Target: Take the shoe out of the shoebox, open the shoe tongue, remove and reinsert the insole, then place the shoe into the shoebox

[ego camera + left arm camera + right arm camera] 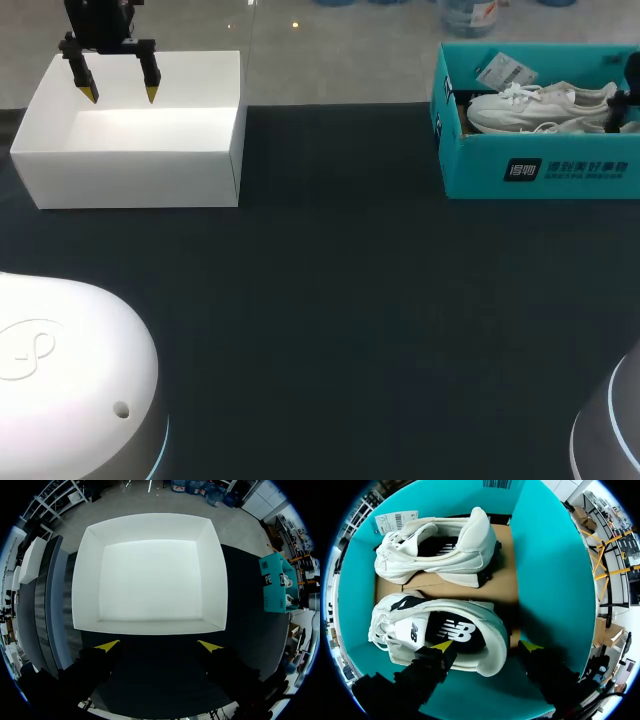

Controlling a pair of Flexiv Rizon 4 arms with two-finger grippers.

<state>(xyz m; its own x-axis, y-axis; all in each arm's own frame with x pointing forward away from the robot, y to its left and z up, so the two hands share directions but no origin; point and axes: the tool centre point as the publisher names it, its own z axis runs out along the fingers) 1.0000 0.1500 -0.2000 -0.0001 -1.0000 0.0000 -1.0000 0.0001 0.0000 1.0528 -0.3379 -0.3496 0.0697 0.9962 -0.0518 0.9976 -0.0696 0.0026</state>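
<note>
- Head view: the shoebox (540, 165) stands on the worktop (330, 300). Well apart from it, our left end effector (119, 95) hangs spread and empty over a white box (130, 150).
- Left wrist view: the same fingers gape wide, gripping nothing.
- Right wrist view: inside the shoebox, our right end effector (486, 646) is spread apart astride the heel of the shoe (445, 627), with a second shoe (440, 550) beyond.

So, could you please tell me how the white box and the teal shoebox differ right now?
The white box is empty; the teal shoebox holds two white shoes. The white box sits at the far left of the table, the teal shoebox at the far right. The white box's walls are plain, while the teal shoebox carries print on its front. Both are open-topped and rectangular.
</note>
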